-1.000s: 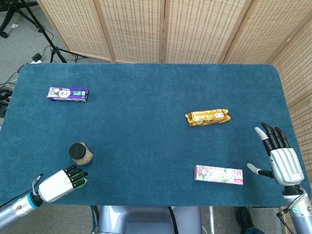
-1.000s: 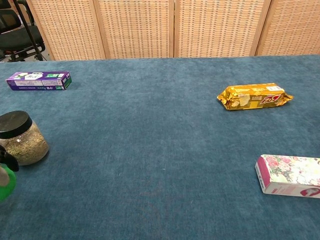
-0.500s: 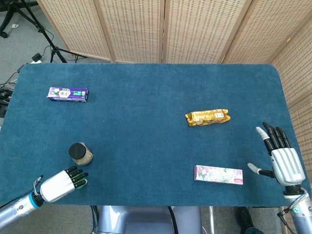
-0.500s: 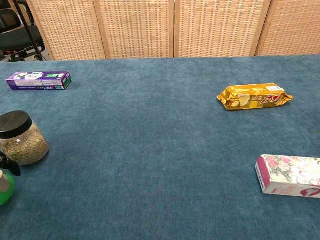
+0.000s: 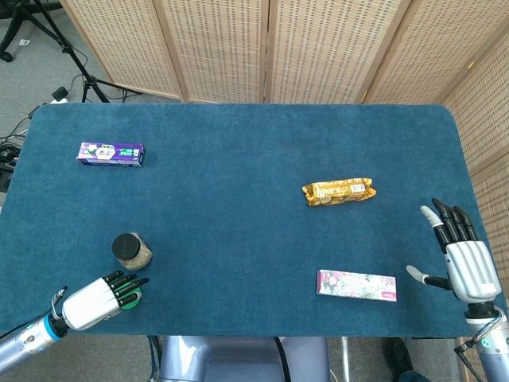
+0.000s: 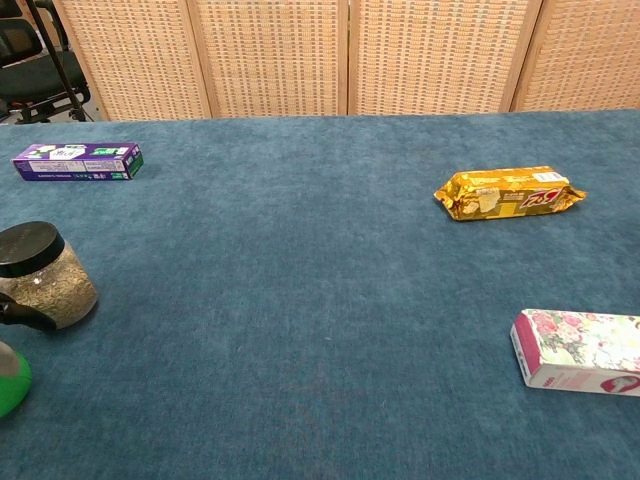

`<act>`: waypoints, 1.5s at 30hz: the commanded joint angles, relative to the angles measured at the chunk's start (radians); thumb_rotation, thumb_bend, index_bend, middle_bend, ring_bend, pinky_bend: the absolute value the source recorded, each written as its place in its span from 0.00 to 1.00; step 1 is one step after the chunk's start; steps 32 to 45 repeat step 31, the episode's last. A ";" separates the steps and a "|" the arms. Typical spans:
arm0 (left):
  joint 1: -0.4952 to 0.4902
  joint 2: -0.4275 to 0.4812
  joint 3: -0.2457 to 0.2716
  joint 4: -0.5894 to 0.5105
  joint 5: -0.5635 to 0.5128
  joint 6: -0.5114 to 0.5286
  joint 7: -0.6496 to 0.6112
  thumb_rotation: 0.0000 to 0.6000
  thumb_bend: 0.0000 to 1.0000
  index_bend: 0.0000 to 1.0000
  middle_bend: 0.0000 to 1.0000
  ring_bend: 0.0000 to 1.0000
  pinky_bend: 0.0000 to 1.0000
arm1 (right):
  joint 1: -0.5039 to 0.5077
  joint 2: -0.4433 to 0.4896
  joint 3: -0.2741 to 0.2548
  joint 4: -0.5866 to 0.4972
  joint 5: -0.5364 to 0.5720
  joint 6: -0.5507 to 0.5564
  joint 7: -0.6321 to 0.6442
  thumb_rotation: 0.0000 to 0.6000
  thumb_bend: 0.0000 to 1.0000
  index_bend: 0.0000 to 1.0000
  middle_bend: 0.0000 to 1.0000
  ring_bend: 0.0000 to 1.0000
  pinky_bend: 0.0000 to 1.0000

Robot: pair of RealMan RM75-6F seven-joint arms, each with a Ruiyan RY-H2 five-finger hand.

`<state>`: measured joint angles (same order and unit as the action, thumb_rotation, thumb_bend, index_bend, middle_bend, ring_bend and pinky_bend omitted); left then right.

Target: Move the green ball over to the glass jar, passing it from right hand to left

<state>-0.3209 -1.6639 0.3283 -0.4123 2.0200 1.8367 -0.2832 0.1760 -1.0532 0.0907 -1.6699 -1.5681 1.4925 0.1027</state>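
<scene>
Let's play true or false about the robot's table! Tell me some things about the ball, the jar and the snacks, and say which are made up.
1. The green ball is at the left hand, near the table's front edge. True.
2. The glass jar has a red lid. False: its lid is black.
3. The right hand holds nothing, its fingers spread. True.
4. The gold snack pack lies on top of the flowery box. False: they lie apart on the blue table.
5. The purple box sits right beside the jar. False: it lies farther back, well apart.
</scene>
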 commanded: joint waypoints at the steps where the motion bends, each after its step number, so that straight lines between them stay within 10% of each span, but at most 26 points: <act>1: 0.002 0.002 0.000 0.006 -0.003 0.005 0.003 1.00 0.06 0.42 0.25 0.28 0.43 | 0.000 0.002 0.001 -0.001 0.000 -0.001 0.002 1.00 0.00 0.00 0.00 0.00 0.00; 17: 0.020 0.085 -0.078 0.002 -0.074 0.252 -0.069 1.00 0.06 0.40 0.23 0.26 0.42 | -0.009 0.019 0.003 -0.010 -0.008 0.015 0.035 1.00 0.00 0.00 0.00 0.00 0.00; 23: 0.054 0.200 -0.193 -0.251 -0.259 0.148 -0.110 1.00 0.00 0.00 0.00 0.00 0.03 | -0.015 0.019 0.008 -0.008 -0.011 0.031 0.037 1.00 0.00 0.00 0.00 0.00 0.00; 31: 0.106 0.472 -0.257 -0.979 -0.489 -0.076 0.116 1.00 0.00 0.00 0.00 0.00 0.00 | -0.020 0.007 0.007 -0.007 -0.027 0.049 0.029 1.00 0.00 0.00 0.00 0.00 0.00; 45: 0.106 0.472 -0.257 -0.979 -0.489 -0.076 0.116 1.00 0.00 0.00 0.00 0.00 0.00 | -0.020 0.007 0.007 -0.007 -0.027 0.049 0.029 1.00 0.00 0.00 0.00 0.00 0.00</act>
